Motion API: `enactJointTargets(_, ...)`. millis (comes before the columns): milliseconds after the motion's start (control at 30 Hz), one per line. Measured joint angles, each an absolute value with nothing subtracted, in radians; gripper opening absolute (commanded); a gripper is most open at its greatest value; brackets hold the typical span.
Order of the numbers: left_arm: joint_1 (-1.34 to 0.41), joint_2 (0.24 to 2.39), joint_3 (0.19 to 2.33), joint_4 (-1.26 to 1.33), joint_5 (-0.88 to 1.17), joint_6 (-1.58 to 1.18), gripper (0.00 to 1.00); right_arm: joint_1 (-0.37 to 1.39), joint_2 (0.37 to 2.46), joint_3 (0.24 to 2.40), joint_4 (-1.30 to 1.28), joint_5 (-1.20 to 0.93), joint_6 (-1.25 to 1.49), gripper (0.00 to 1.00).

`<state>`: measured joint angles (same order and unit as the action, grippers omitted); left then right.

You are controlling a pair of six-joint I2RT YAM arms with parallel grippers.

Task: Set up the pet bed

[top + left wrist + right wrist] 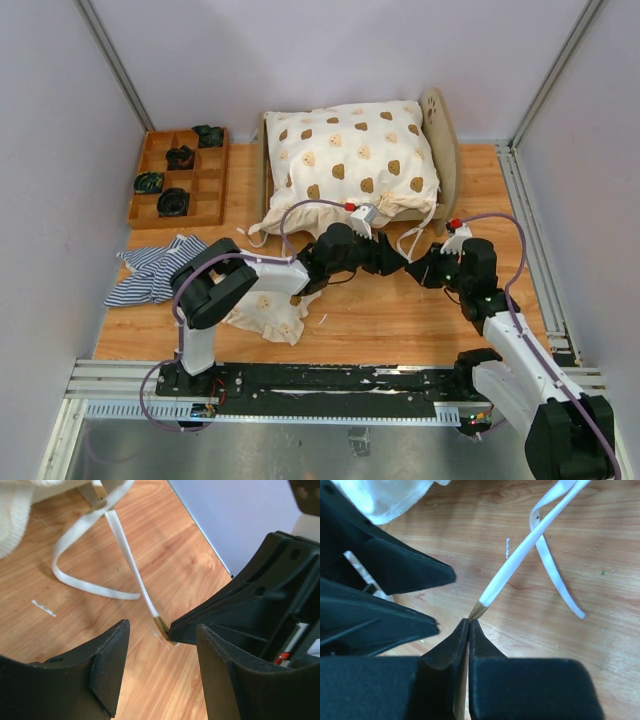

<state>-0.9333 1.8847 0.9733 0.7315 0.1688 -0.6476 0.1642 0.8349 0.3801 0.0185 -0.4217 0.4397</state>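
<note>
Pinching the gold tip of the white tie (520,560) dead shut in the right pincer (469,622), with the left pincer (162,630) gaping wide right next to it, probably to hand it over for tying the quilt (350,155) onto the pet bed (437,120) sitting at the table's (400,320) far edge.

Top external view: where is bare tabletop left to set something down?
Free: the wood right of the pet bed, up to the side rail, and the front strip between left arm and right arm. Crowded: the centre, where left gripper and right gripper meet at a white ribbon, and the left, taken by tray, striped cloth and cream cloth.
</note>
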Motion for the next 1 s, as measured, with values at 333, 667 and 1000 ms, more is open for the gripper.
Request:
enactJointTargets(333, -0.937, 1.969, 1.024, 0.757, 0.245, -0.716, 0.60, 0.164, 0.841, 0.373, 0.020, -0.445, 0.400, 0.00)
enactJointTargets(667, -0.934, 1.993, 1.024, 0.797, 0.289, -0.768, 0.60, 0.164, 0.813, 0.358, 0.012, -0.445, 0.375, 0.00)
enactJointTargets(1000, -0.930, 2.006, 0.966, 0.994, 0.359, -0.925, 0.59, 0.164, 0.645, 0.329, -0.030, -0.482, 0.366, 0.00)
